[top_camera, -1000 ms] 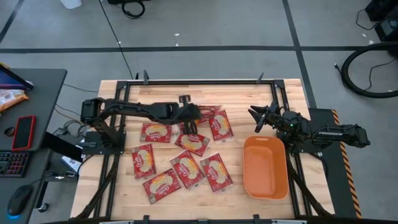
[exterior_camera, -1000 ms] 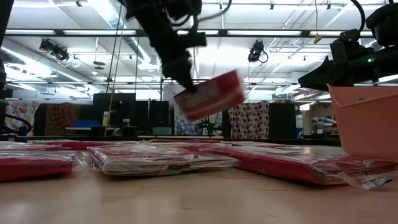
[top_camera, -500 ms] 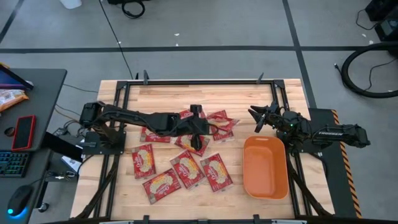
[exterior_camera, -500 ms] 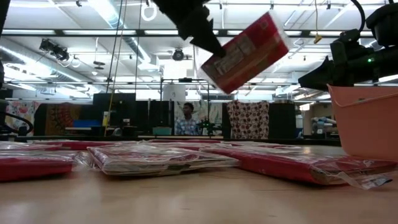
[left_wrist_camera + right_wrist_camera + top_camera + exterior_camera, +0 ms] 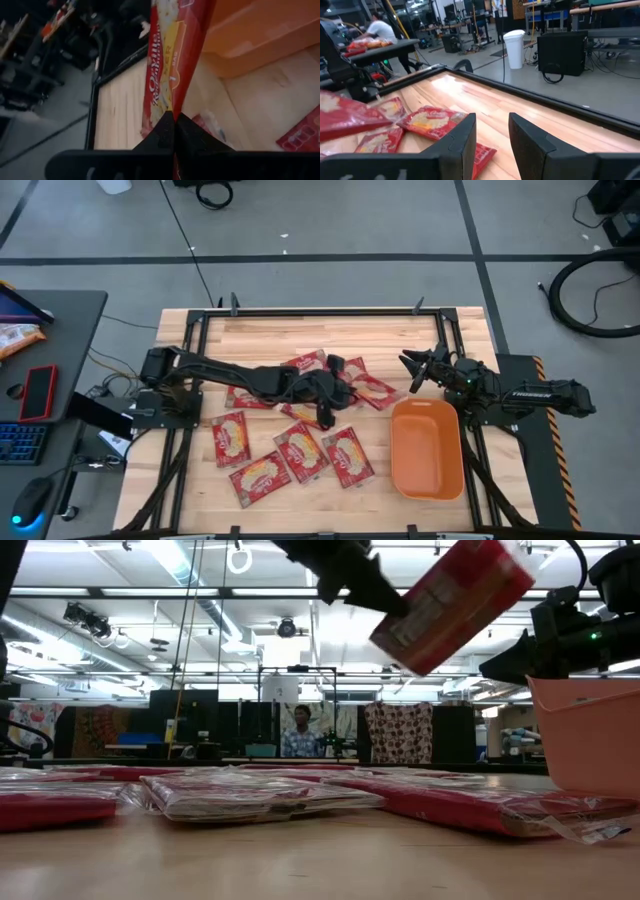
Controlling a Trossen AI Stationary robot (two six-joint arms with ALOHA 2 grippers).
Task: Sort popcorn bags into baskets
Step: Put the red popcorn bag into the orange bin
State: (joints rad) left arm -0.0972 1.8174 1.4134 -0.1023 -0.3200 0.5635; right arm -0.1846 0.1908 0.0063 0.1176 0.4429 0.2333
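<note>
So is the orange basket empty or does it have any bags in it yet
Empty. The high view shows only bare orange floor inside the basket; the left gripper holds one bag short of its rim.

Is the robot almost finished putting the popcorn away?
Not yet. The orange basket looks empty. The left gripper holds one popcorn bag in the air, close to the basket. Several more popcorn bags lie on the table. The right gripper waits open by the basket.
</note>
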